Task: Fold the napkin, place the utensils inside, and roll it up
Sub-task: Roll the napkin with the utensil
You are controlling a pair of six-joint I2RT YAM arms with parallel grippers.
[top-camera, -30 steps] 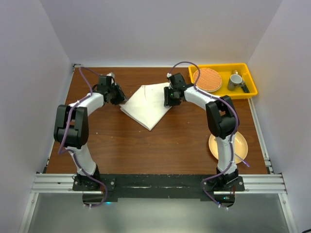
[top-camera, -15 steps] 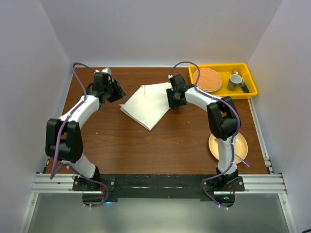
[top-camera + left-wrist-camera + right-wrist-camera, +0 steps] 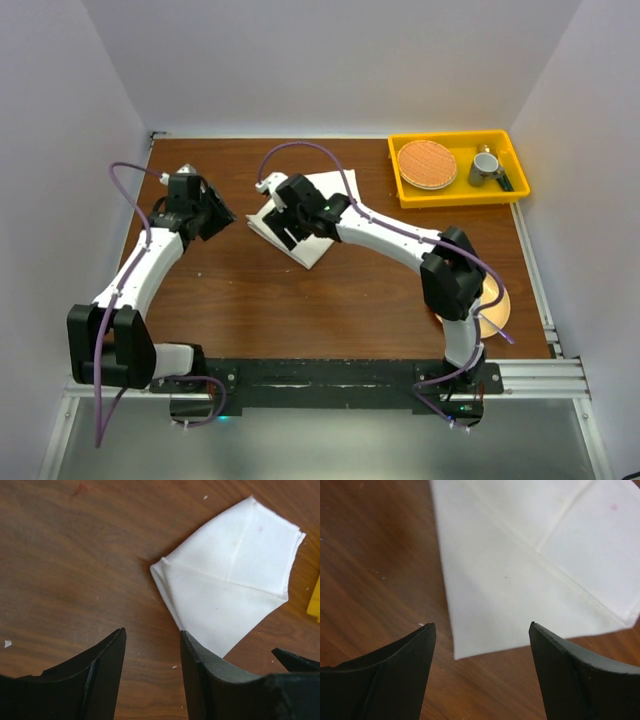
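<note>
One napkin (image 3: 230,590), one tray (image 3: 450,197)

No writing, label, brand, number or sign can be read in any view; the napkin (image 3: 230,590) shows plain off-white cloth with only a faint pinkish speck or two, no print; the yellow tray (image 3: 460,197) and the mug (image 3: 485,167) in it are too small in the top view for any marking to be made out.
</note>
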